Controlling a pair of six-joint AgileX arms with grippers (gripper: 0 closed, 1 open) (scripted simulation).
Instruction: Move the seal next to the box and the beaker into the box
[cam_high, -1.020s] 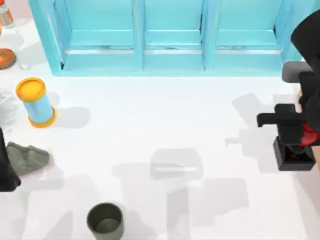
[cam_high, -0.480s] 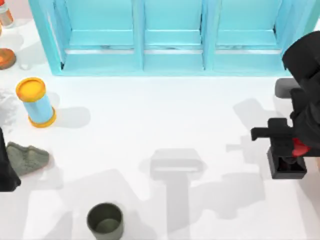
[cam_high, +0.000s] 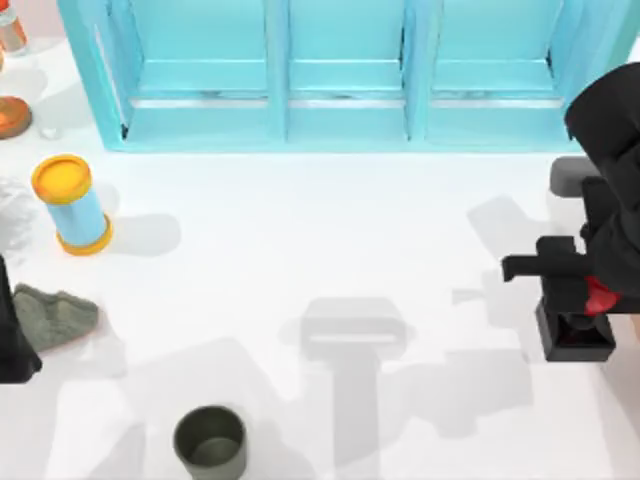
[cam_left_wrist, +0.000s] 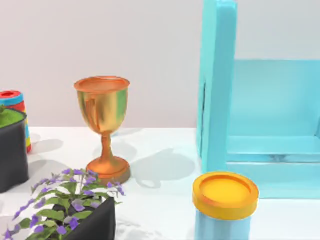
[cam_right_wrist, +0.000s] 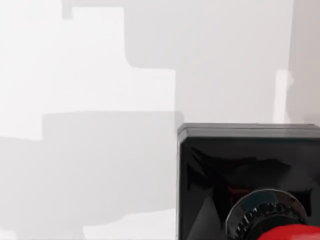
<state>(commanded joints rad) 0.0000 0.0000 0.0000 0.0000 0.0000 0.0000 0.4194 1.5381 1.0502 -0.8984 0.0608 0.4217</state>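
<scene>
Seal (cam_high: 578, 332) in right pincer (cam_high: 592, 300) at table's (cam_high: 330, 250) right; no legible writing.

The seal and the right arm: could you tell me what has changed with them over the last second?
The right gripper, closed on the seal, carried it from the table's right edge a little toward the left and the near edge, mostly early in that second. The beaker, blue cylinder and grey cloth stayed put, as did the left arm at the left edge.

A rendered tabletop test scene: a plain white table (cam_high: 300, 230) carrying a turquoise shelf unit (cam_high: 340, 75), goblet (cam_left_wrist: 102, 125) and potted plants (cam_left_wrist: 75, 215).
</scene>
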